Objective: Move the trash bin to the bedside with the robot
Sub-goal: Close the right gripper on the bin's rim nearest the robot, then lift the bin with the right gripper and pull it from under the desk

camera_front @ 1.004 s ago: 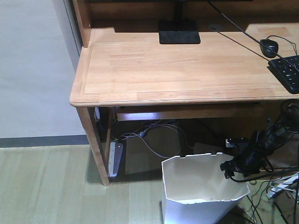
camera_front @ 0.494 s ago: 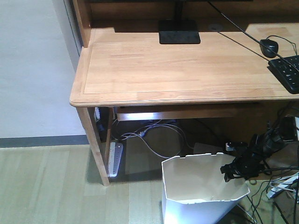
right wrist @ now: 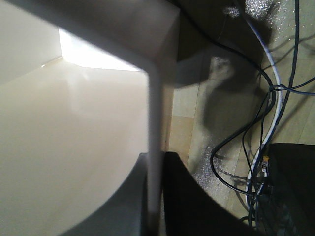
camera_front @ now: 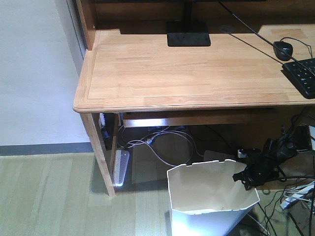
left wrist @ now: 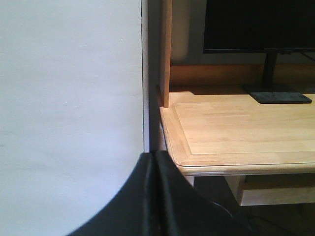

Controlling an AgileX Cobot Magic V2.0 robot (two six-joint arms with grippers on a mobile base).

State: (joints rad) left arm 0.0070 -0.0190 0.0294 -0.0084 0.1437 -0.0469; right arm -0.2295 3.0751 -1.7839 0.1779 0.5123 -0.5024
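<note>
Bin's on the move: over the last second we've dragged the trash bin (camera_front: 209, 194) a touch leftward, away from the cable mess under the desk (camera_front: 187, 73). So the haul has started, though there's no bed in view. Our right gripper (camera_front: 244, 177) is pinched on its right rim wall, and the left gripper (left wrist: 155, 156) is closed and empty. The bin sits at the lower right of the frame: white, angular rim, cream inside.

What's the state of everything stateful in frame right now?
trash bin: upright on the floor by the desk, top open, no contents visible, rim wall clamped.
right gripper: shut on the trash bin wall, one finger inside, one outside.
left gripper: shut, fingers pressed together, holding nothing.
monitor: screen dark.
</note>
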